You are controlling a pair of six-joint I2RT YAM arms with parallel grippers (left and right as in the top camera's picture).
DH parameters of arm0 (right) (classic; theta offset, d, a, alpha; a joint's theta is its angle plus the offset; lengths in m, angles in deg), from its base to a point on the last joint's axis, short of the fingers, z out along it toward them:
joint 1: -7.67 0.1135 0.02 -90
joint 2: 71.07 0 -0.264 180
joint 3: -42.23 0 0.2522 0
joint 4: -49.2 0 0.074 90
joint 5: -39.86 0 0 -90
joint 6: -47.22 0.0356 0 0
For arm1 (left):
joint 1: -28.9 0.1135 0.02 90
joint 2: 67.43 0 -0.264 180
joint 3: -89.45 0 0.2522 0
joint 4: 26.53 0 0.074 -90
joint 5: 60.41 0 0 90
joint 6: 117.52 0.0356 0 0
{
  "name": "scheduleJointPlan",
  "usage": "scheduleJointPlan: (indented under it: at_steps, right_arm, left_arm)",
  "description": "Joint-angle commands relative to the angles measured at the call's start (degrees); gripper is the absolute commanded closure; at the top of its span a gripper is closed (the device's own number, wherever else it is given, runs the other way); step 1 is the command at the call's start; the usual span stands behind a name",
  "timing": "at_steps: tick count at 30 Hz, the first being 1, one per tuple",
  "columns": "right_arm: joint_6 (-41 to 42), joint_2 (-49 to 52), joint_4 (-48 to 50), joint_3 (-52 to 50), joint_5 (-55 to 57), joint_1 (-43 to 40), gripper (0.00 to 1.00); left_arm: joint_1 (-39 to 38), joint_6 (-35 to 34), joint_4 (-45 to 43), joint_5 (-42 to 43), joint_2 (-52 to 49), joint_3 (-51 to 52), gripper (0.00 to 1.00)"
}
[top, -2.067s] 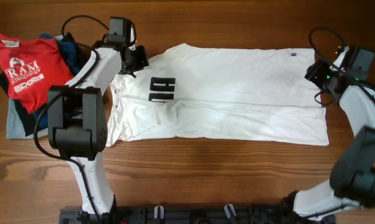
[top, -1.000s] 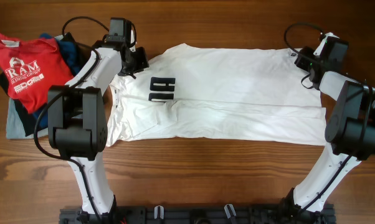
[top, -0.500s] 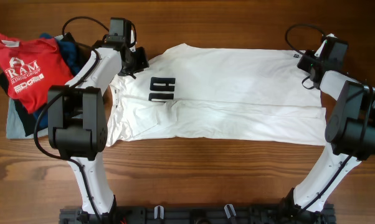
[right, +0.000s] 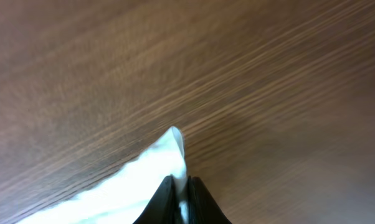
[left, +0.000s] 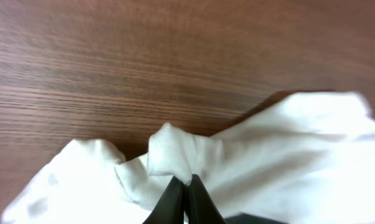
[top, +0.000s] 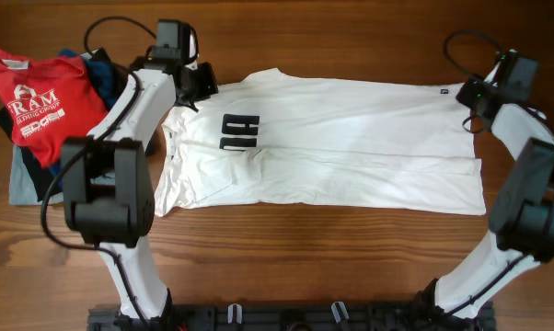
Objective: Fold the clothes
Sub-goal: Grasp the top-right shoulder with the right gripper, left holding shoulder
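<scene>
White T-shirt [top: 323, 138] lies spread lengthwise across the middle of the wooden bench [top: 305, 267], neck end toward the L arm, hem toward the R arm. Black lettering [top: 240, 133] shows near the neck end, only partly readable. A long fold line runs along the shirt's length in the near half, and the near sleeve is rumpled by the L arm's base. A small dark tag [top: 440, 89] sits at the far hem corner.

L pincer [top: 196, 90] is at the shirt's far corner on the neck side. In the wrist view, the L pincer [left: 187, 186] is pinched closed on a bunched knot of white fabric, w/ the cloth puckered just above the tips and bare bench beyond.

R pincer [top: 468, 99] is at the far hem corner. In the wrist view, the R pincer [right: 180, 186] is closed tight on a thin pointed corner of the white cloth, w/ wood grain all around. That view is blurred.

Off to the L side, apart from the shirt, a red T-shirt [top: 38, 101] w/ white lettering lies on top of dark blue and grey garments [top: 27, 184].
</scene>
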Motion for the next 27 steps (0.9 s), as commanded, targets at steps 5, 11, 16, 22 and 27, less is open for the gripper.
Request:
scheduleJointPlan:
  at_steps: [5,11,16,22,27]
  right_arm:
    - [2.01,-7.52,-5.35,-0.24,2.89,-1.07,0.89]
    - [3.08,-9.07,-11.45,-0.24,2.86,-1.07,0.96]
    - [2.89,-9.05,-10.10,-0.26,0.90,-1.07,0.78]
    - [2.82,-5.40,-2.67,-0.26,-2.97,0.15,0.48]
    - [-0.13,-0.17,3.65,-0.26,-2.93,2.40,0.39]
  left_arm:
    - [0.76,-0.50,4.46,0.48,5.95,0.24,0.96]
    - [0.76,-0.50,9.07,0.48,6.25,0.26,0.96]
    - [0.76,-0.50,9.40,0.50,6.23,0.26,0.96]
    - [0.74,-0.50,9.22,0.50,6.23,0.26,0.96]
    - [0.74,-0.55,9.22,0.50,6.23,0.26,0.96]
